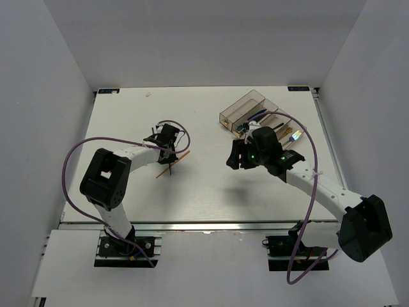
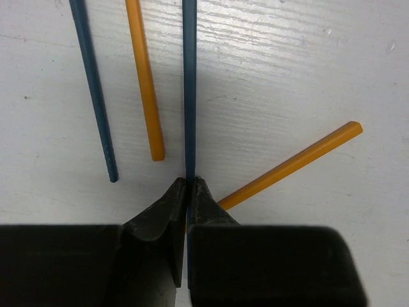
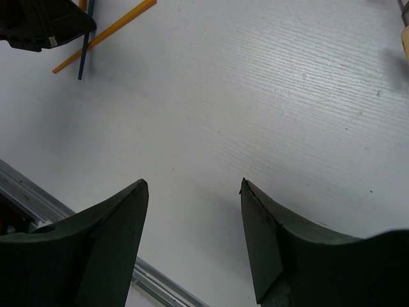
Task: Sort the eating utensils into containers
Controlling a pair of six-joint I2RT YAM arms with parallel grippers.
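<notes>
My left gripper [image 1: 167, 146] is shut on a thin blue chopstick [image 2: 190, 89] at the table surface [image 2: 307, 57]; in the left wrist view its jaws [image 2: 190, 182] pinch the stick's near end. A second blue chopstick [image 2: 94, 89] and two orange chopsticks [image 2: 145, 77] [image 2: 294, 163] lie beside it; one orange stick passes under the fingers. One orange chopstick [image 1: 174, 163] also shows in the top view. The clear joined bins [image 1: 246, 105] stand at the back right and hold some cutlery, among it a blue piece [image 1: 259, 116] and an iridescent piece [image 1: 295, 135]. My right gripper [image 1: 239, 155] [image 3: 193, 185] is open and empty above bare table.
The right wrist view shows the left gripper [image 3: 38, 22] with an orange chopstick [image 3: 105, 35] and a blue one [image 3: 85, 45] at the top left, and the table's metal front rail [image 3: 25, 185] at the lower left. White walls enclose the table.
</notes>
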